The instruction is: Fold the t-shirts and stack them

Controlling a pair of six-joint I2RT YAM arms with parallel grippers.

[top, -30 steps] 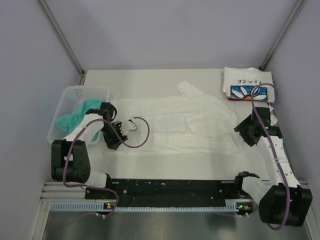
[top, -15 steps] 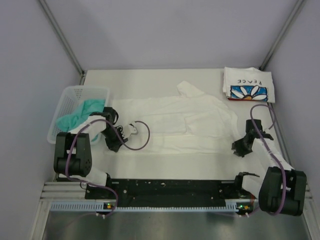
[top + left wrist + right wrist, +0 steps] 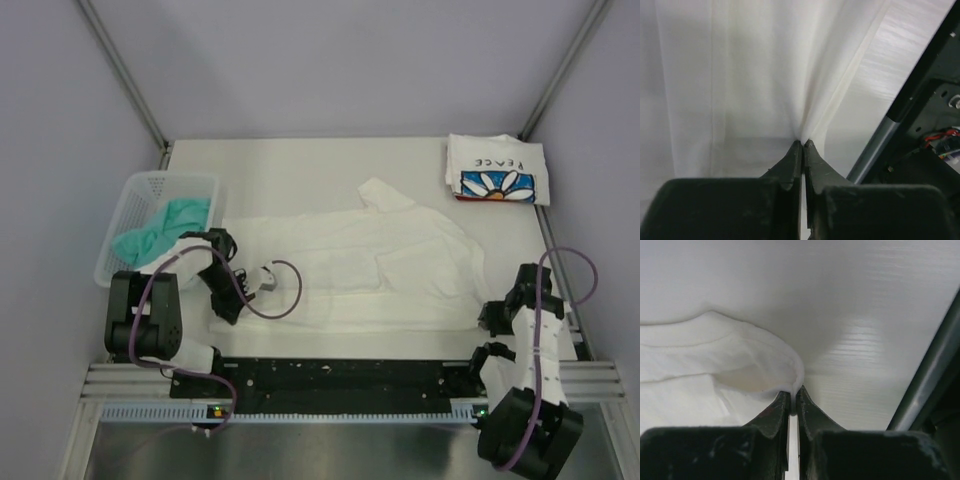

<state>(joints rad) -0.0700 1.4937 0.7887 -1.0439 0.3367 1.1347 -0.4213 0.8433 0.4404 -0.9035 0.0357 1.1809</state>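
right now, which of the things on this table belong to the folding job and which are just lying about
Job in hand:
- large white t-shirt, pinched by left tool and right tool
- folded PEACE t-shirt
- teal t-shirt

Lying about:
- pale blue mesh basket holding the teal one

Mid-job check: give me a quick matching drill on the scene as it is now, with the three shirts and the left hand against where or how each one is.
Column one
1. large white t-shirt
2. daisy PEACE t-shirt
3. teal t-shirt
4. left hand

Column two
A. bunched in the basket
B. folded at the far right corner of the table
C. shut on a cloth edge
D. spread out mid-table

Pairs: 1-D, 2-B, 3-A, 4-C
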